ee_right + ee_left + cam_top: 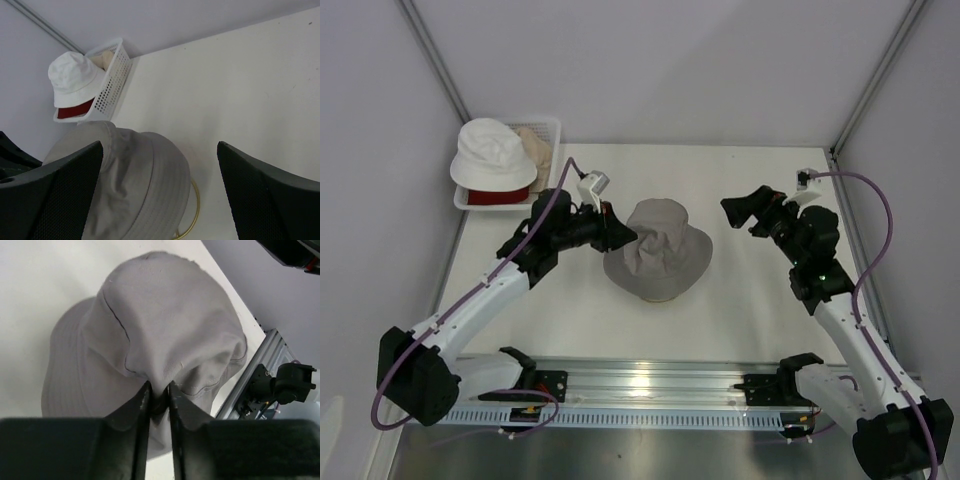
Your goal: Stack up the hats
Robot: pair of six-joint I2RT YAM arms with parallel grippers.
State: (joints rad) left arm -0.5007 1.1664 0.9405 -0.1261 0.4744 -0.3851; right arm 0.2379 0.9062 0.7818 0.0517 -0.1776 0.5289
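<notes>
The grey hat [658,250] sits in the middle of the table over the gold wire stand, whose ring shows under its brim in the right wrist view [194,207]. My left gripper [617,232] is shut on a pinch of the grey hat's crown [165,330] at its left side. My right gripper [744,209] is open and empty, to the right of the hat [135,190]. The white hat [491,153] lies on the dark red hat [498,196] in the white basket [552,128]. The beige hat [534,147] lies to the right of them in the basket.
The basket stands at the back left corner against the wall. A metal rail [650,385] runs along the near edge. White walls enclose the table on three sides.
</notes>
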